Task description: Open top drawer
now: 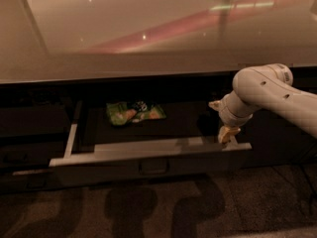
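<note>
Most of the pull looks done: top drawer point(114, 163) well out, gripper point(228, 133) at its right rim, open or closed I can't tell; next, lift clear.

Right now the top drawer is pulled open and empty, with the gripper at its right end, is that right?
Not empty. The camera view shows the top drawer pulled open with a green snack bag lying inside, near the back, and the gripper at its right end.
</note>
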`<action>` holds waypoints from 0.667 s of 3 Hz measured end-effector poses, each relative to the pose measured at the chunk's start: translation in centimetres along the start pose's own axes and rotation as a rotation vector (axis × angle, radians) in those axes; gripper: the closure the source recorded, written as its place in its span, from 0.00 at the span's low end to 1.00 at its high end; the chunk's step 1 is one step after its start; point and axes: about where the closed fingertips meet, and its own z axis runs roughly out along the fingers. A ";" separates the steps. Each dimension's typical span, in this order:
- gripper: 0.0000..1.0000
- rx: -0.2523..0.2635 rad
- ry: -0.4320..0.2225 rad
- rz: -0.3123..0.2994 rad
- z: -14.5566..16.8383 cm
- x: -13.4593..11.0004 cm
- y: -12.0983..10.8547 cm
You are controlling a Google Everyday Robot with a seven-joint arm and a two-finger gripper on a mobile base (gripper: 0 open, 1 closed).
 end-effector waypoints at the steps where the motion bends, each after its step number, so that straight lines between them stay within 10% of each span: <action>1: 0.00 0.047 -0.009 0.009 -1.3 -0.3 2.1; 2: 0.00 0.081 -0.008 0.015 -2.0 -0.4 5.1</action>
